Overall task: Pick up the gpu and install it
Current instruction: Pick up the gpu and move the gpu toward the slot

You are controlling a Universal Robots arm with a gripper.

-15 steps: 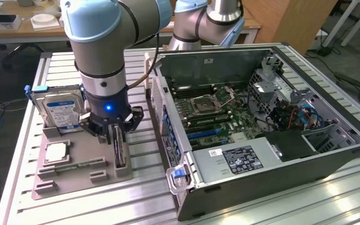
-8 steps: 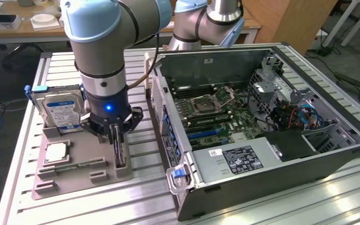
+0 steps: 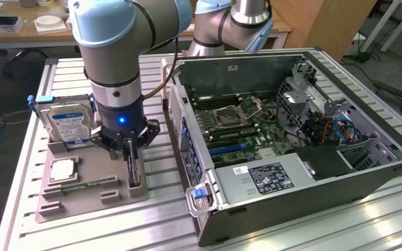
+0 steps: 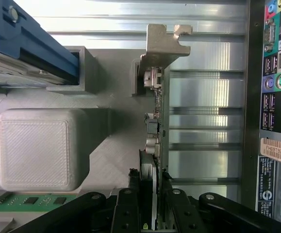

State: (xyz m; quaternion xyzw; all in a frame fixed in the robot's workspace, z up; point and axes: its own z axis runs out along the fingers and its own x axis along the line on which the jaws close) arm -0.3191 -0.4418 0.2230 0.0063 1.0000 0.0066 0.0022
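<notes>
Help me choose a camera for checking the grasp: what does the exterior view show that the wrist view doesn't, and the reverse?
The exterior view adds the open computer case with its motherboard, and the labelled face of the hard drive standing upright in the grey tray. The wrist view adds a close look at the metal bracket on the graphics card, plus the case's rear ports and a barcode sticker. Shared: the gripper down over the graphics card, which stands on edge in the tray.

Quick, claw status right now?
Claw: straddling the gpu, which stands on edge in the grey holder; whether it grips yet cannot be told.
</notes>
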